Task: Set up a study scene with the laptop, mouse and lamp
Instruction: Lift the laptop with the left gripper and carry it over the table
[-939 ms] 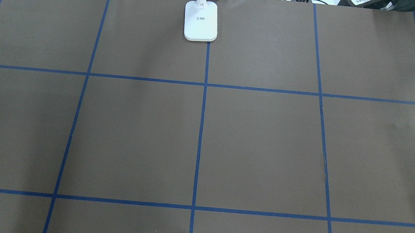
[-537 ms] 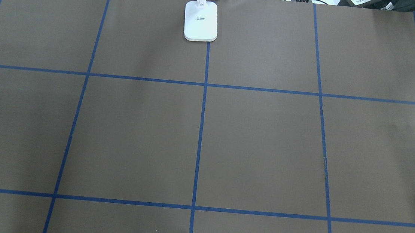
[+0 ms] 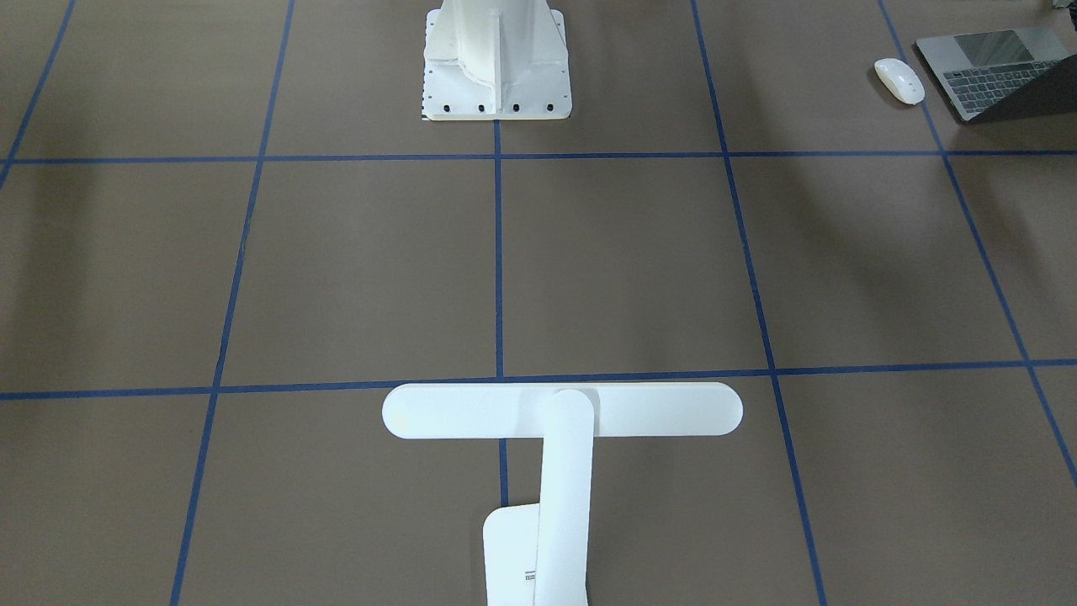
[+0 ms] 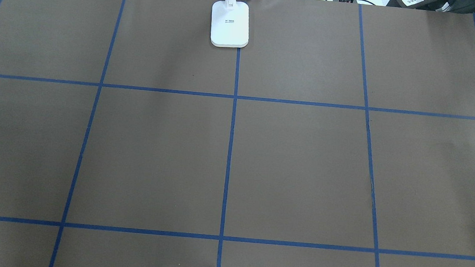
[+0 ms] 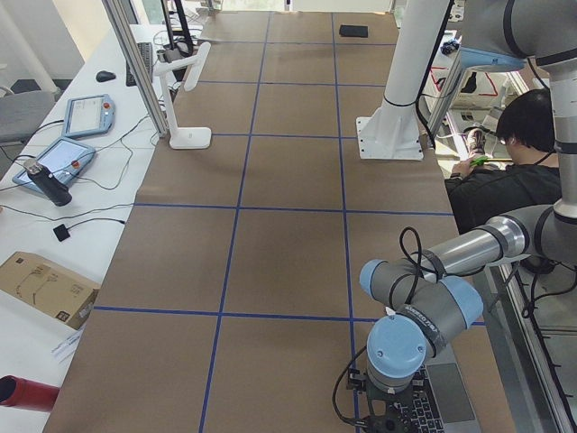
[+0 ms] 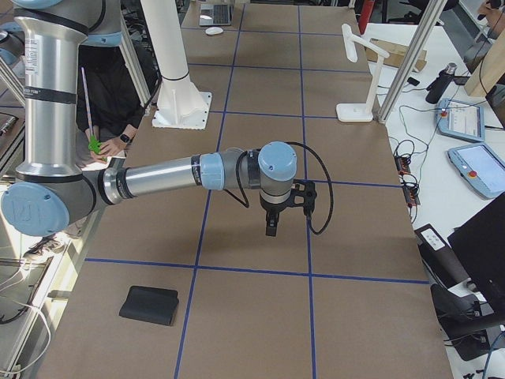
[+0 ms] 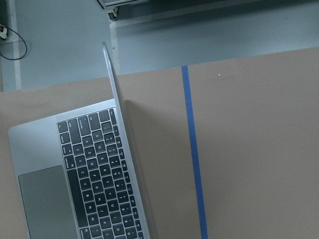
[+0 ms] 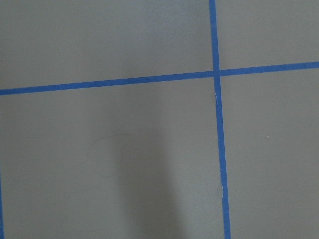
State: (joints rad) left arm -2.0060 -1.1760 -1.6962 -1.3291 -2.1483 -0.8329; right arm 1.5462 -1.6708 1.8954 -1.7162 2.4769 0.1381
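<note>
The space-grey laptop (image 3: 993, 71) stands open at the table corner on my left; the left wrist view looks down on its keyboard (image 7: 94, 169). The white mouse (image 3: 899, 81) lies beside it. The white T-shaped lamp (image 3: 562, 410) stands at the far edge on the centre line, and its base shows in the overhead view (image 4: 230, 23). My left gripper (image 5: 383, 419) hangs over the laptop (image 5: 442, 406) at the frame's bottom edge; I cannot tell its state. My right gripper (image 6: 271, 229) points down over bare table, and it is open.
The white bolted pedestal (image 3: 496, 59) stands at the robot's side of the table. A small black mat (image 6: 150, 305) lies near the table's right end. A seated person (image 5: 505, 171) is beside the table, behind the pedestal. Tablets and cables (image 5: 63, 158) lie past the far edge.
</note>
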